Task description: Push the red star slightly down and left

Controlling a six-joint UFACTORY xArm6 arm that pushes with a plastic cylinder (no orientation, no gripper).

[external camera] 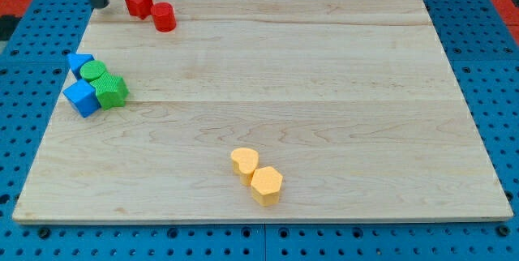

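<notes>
The red star (139, 2) lies near the board's top left corner. A red cylinder (164, 17) touches it on its lower right. My tip (101, 5) is at the view's top left, just left of the red star with a small gap between them. The dark rod rises from it to the view's top edge.
At the board's left edge, a blue triangle-like block (79, 63), a green cylinder (95, 71), a green star (111, 91) and a blue cube (81, 98) form a tight cluster. A yellow heart (244, 162) and a yellow hexagon (266, 185) touch near the bottom middle. The wooden board (324, 91) lies on a blue pegboard.
</notes>
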